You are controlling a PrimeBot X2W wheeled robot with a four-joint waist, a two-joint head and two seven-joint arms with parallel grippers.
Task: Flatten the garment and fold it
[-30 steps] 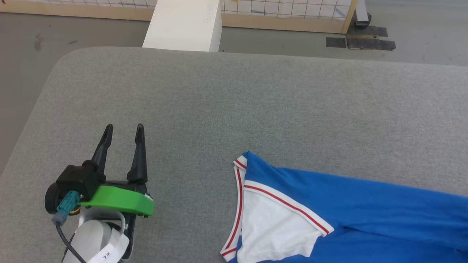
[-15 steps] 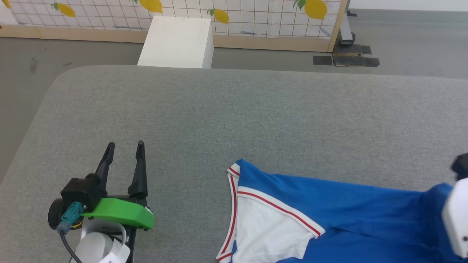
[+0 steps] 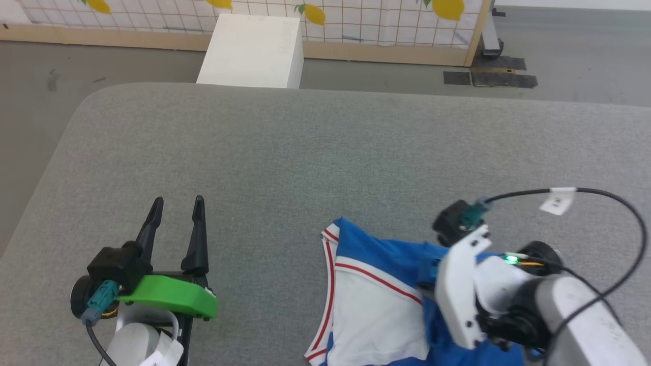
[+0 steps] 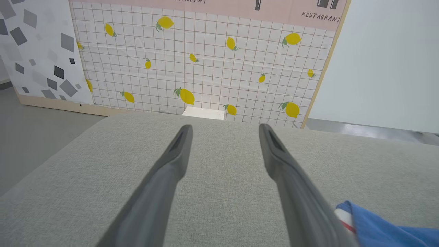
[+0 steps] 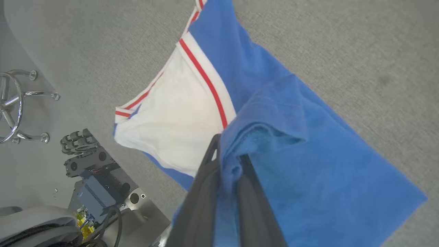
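The garment (image 3: pixel 379 254), bright blue with a white sleeve (image 3: pixel 376 315) trimmed in red stripes, lies at the near right of the grey padded table (image 3: pixel 315 152). My right arm's wrist (image 3: pixel 473 290) hangs over it and hides its fingers there. In the right wrist view my right gripper (image 5: pixel 229 151) is shut on a bunched fold of the garment's blue cloth (image 5: pixel 274 113), lifted over the sleeve (image 5: pixel 171 127). My left gripper (image 3: pixel 177 201) rests open over bare table, well left of the garment. Between its fingers (image 4: pixel 224 127) is nothing, and the garment's corner (image 4: pixel 374 228) lies to their right.
A white box (image 3: pixel 252 51) stands on the floor past the table's far edge, before a lemon-patterned panel (image 3: pixel 366 20). Black tape patches (image 3: pixel 488 79) mark the floor. The table's rounded corner (image 3: pixel 86 101) is far left. My base (image 5: pixel 99 175) and chrome stool legs (image 5: pixel 17 106) are below.
My right arm has come in from the right, carrying blue cloth leftward over the garment. The camera has shifted. The left gripper stays open in place.
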